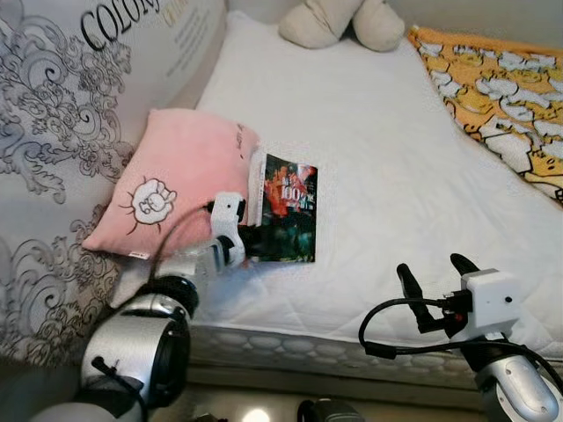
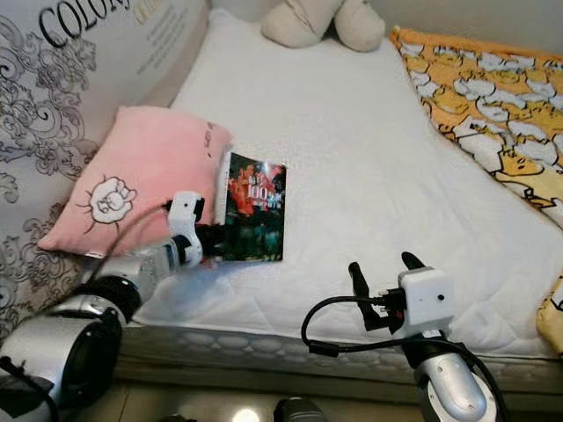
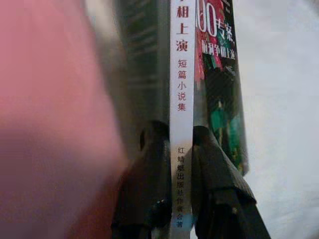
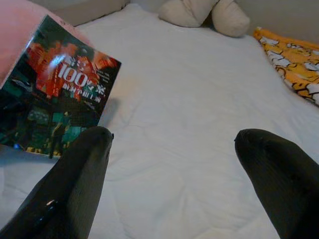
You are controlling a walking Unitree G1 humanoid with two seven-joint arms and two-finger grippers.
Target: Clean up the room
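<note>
A: Where's the dark glossy paperback book [image 1: 286, 211] w/ the red cover art?

B: On the white quilted mattress [image 1: 396, 176], just beside the pink square pillow [image 1: 171, 180]. Left gripper [image 3: 182, 149] pinches it at the white spine.

A: Lifting tips?

B: Lift straight up, slowly; a spine-only grip may let pages flop. Right gripper [image 4: 172, 149] hangs spread, idle, near the mattress edge.

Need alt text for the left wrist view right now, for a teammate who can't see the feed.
The left gripper has its two black fingers closed on the white spine of a book with a dark, white-lettered cover. A blurred pink pillow sits close on one side, the white bed sheet on the other.
</note>
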